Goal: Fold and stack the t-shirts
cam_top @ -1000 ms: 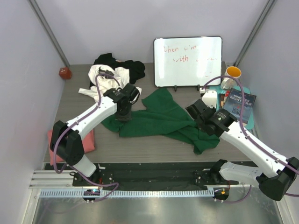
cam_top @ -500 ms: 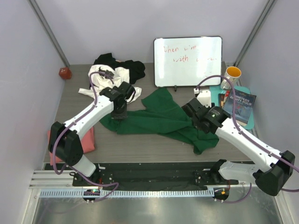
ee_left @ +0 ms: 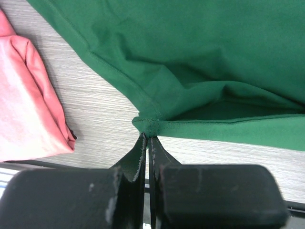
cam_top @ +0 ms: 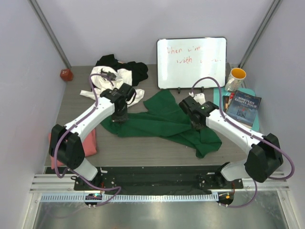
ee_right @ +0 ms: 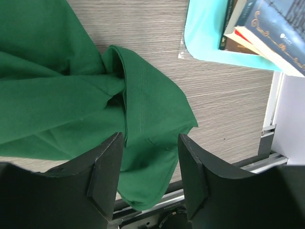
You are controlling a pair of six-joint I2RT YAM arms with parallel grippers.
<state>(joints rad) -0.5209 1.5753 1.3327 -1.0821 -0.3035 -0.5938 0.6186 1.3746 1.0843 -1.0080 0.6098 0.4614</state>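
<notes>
Spreading looks like the step in hand: the green shirt (cam_top: 167,121) lies rumpled on the table (cam_top: 143,148) just in front of the whiteboard (cam_top: 191,62), and it needs to lie flat before any fold. The left claw (ee_left: 147,138) is pressed together on a hem corner of that shirt, at the end that reaches out past the whiteboard's left edge. The cloth bunches right at the tips. The right claw (ee_right: 150,143) stands spread with nothing between its fingers. It hovers over the shirt's bunched end in front of the whiteboard's right half, where a sleeve or hem has rolled over on itself.

To do this well, the right claw should probably come down on an outer edge of that rolled part, not the thick middle, and take a single layer if it can. Then both claws would draw apart along a line parallel to the whiteboard, low over the table, until the wrinkles go. Pulling too hard could slip the left corner free, since only a small bit of hem seems to be held there.

The pink shirt (cam_top: 88,143) lies well out in front of the whiteboard and far to its left, and it looks folded. The white shirt (cam_top: 119,78) and black shirt (cam_top: 138,70) sit in a heap just left of the whiteboard.
</notes>
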